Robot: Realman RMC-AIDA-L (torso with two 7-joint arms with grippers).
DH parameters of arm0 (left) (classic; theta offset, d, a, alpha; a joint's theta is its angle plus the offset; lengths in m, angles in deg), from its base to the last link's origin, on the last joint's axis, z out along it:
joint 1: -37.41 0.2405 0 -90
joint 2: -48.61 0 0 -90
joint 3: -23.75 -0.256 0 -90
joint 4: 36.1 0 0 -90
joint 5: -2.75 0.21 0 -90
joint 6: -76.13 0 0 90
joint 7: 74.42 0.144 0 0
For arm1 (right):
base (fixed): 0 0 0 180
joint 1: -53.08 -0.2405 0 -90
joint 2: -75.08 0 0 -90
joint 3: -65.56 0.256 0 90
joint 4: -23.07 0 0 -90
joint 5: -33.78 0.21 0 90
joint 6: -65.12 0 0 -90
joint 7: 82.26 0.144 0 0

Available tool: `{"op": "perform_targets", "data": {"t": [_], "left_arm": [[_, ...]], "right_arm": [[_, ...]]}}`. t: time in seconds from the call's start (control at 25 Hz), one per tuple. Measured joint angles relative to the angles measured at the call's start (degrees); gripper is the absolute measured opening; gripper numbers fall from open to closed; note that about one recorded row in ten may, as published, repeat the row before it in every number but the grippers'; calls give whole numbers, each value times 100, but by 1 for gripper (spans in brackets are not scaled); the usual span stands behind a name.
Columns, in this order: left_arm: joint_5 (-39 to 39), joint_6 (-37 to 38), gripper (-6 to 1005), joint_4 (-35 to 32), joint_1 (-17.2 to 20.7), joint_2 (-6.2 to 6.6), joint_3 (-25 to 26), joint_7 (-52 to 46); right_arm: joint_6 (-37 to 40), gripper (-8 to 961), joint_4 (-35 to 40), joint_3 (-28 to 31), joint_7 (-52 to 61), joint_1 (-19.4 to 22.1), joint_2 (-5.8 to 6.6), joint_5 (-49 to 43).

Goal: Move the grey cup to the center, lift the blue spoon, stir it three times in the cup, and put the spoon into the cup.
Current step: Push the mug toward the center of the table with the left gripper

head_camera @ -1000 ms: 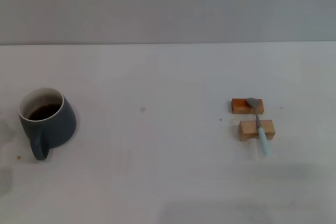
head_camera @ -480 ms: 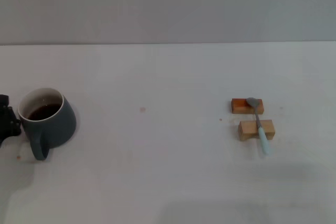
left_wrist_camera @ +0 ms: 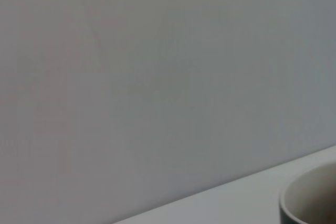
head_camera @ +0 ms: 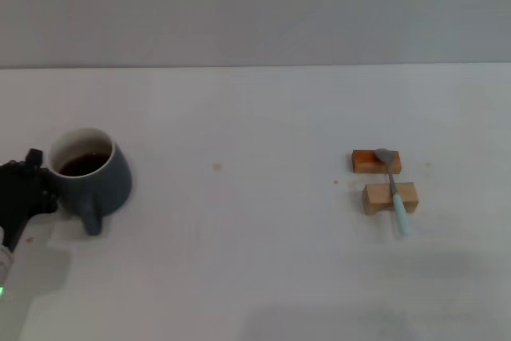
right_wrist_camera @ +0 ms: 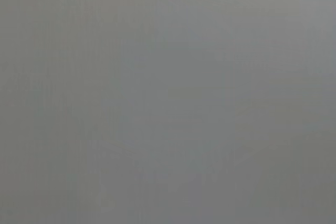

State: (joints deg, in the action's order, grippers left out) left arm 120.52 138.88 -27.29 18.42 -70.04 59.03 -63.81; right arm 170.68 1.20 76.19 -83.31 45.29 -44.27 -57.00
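A: In the head view, where is the grey cup [head_camera: 89,177]?
B: At the table's [head_camera: 255,277] left side, upright, dark liquid inside. The left gripper [head_camera: 28,189] touches its left wall; how far it is open, I cannot tell.
A: And the blue spoon [head_camera: 393,189]?
B: It lies across two wooden blocks [head_camera: 389,197], close together, on the right.
A: The left wrist view?
B: Only the cup's rim [left_wrist_camera: 310,198], a wall and some table.
A: The right wrist view?
B: Plain grey; the right gripper does not appear.

cup: the grey cup [head_camera: 94,181] looked like ceramic, matt slate outside, smooth white inside.
spoon: the blue spoon [head_camera: 393,188] had a pale smooth handle and dull grey metal bowl.
blocks: two wooden blocks [head_camera: 389,197], bare-grained.
surface: the surface [head_camera: 255,261] was matt white.
my left hand [head_camera: 24,193]: matt black.
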Motion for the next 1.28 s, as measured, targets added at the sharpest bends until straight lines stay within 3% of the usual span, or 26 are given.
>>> {"op": "perform_targets", "data": {"t": [0.44, 0.88, 1.28], "left_arm": [[0, 18, -2, 272, 54, -2, -419, 114], [-49, -164, -2, -33, -194, 15, -303, 241], [-9, -126, -2, 114, -248, 3, -428, 241]], "right_arm": [[-1, 707, -2, 1, 0, 29, -7, -26], [-1, 707, -5, 1, 0, 25, -15, -29], [-1, 708, -19, 1, 0, 23, -18, -29]]}}
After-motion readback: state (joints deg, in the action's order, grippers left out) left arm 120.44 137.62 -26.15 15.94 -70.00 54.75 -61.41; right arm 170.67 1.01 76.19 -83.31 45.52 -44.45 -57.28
